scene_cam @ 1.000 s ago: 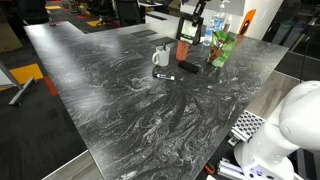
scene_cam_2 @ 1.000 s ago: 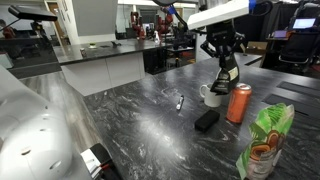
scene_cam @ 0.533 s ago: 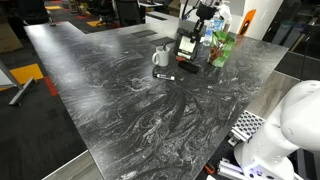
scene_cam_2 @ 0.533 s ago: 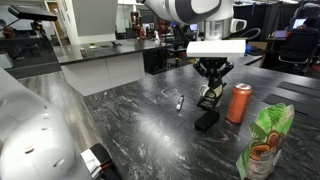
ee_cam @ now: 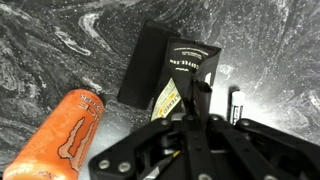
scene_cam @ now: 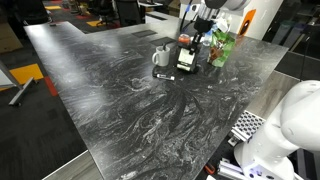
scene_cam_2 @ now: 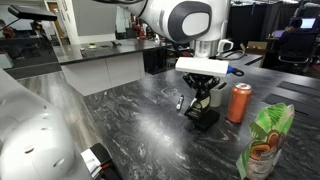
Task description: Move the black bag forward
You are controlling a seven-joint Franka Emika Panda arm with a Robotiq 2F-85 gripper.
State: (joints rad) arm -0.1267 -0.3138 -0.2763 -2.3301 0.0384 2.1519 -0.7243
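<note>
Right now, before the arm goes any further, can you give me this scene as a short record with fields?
surface: dark marbled table
target: black bag, held in the gripper, pale label on its face
gripper: gripper closed on the top of the black bag
beside target: orange can, upright
other items: white mug; marker pen; green bag
stage: lowering the black bag

Orange can (scene_cam_2: pixel 240 102) on dark marbled table (scene_cam: pixel 120 100), white mug (scene_cam: pixel 161 57), green bag (scene_cam_2: pixel 265 145), thin white marker (scene_cam_2: pixel 180 102)
</note>
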